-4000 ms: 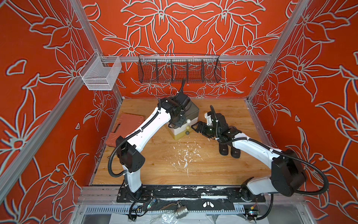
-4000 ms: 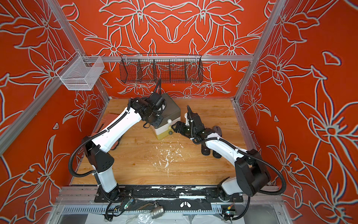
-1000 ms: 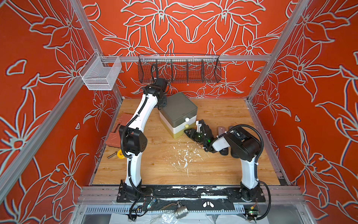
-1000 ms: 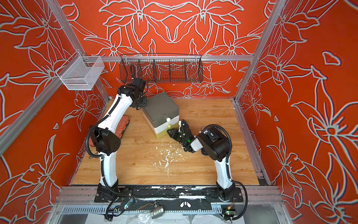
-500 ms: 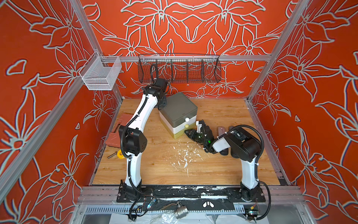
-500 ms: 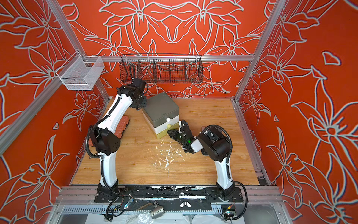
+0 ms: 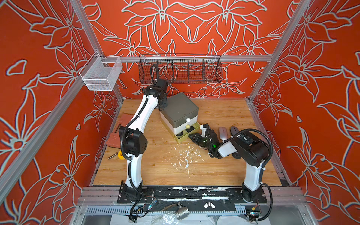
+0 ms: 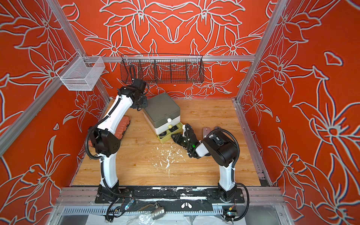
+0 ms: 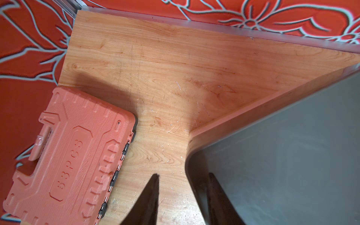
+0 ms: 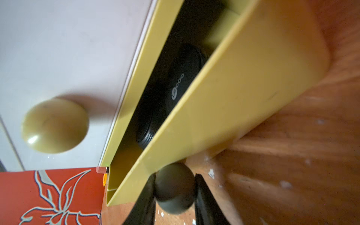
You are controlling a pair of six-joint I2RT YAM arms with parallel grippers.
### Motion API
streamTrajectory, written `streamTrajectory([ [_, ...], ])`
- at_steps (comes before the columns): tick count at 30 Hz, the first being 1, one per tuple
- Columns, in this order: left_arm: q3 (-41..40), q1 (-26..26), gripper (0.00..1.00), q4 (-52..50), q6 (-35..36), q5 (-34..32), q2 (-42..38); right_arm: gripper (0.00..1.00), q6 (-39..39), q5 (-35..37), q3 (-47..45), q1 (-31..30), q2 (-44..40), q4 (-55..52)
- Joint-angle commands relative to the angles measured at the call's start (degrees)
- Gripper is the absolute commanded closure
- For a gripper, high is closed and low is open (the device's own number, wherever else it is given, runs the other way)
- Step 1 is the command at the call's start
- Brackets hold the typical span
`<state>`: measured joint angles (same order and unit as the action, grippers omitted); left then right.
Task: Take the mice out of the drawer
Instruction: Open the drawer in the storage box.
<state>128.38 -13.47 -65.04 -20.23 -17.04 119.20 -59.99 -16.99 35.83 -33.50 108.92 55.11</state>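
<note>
Mouse point(image 10: 181, 85), seemingly black, behind drawer wall point(image 10: 243, 78)

Left hand point(image 9: 183, 174) open, right hand point(image 10: 175, 174) closed

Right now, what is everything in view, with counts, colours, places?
drawer unit: one, grey-topped, rear centre of the table; yellow bottom drawer part open
mice: at least one black in that drawer; one silver, one dark grey on the table right of the unit
tool case: one, red, left side
wire baskets: one black, one white, on the frame
white flecks: scattered mid-table
right fingers: black, shut on the drawer knob
left fingers: black, at the unit's rear corner
</note>
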Motion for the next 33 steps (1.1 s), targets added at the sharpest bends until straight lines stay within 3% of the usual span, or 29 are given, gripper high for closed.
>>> streamTrajectory([
  [1, -2.34, 0.75, 0.61, -5.8, -0.64, -0.27, 0.96, 0.76, 0.69, 1.54, -2.63, -0.56, -3.27, -1.68],
  [24, -5.54, 0.74, 0.61, -3.42, -1.27, 1.57, -1.46, 0.77, 2.5, 8.78, -13.91, -6.31, -25.37, -22.75],
  [33, -4.86, 0.75, 0.62, -3.0, -1.45, 3.47, -2.05, 0.75, 1.62, 10.46, -13.52, -6.59, -26.42, -26.65],
])
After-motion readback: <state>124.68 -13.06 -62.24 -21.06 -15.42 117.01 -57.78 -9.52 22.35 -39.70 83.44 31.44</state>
